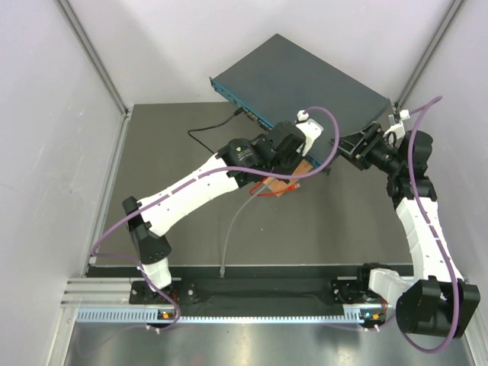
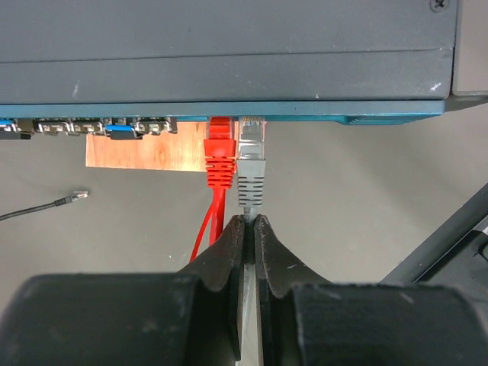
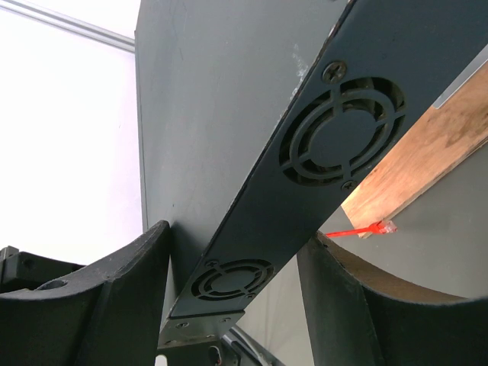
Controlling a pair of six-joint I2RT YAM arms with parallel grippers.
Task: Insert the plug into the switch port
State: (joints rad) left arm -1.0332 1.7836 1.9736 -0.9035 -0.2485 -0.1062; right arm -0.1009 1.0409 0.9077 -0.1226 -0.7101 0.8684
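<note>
Leftmost, a thin black cable (image 2: 38,207) lies loose on the matte grey table (image 2: 343,198), apart from the switch box (image 2: 229,46). Square sockets run along the box's narrow front, with a smooth wooden block (image 2: 141,152) showing beneath. The plug (image 2: 219,156), ribbed red boot and all, sits in the switch port (image 2: 219,120), touching a grey connector (image 2: 252,164). The left gripper (image 2: 248,229) has its black wedge fingers pinched on the grey cable (image 2: 248,213) (not the red one). Further right, the right gripper (image 3: 235,236) clamps the box's end, by round fan grilles (image 3: 341,130).
</note>
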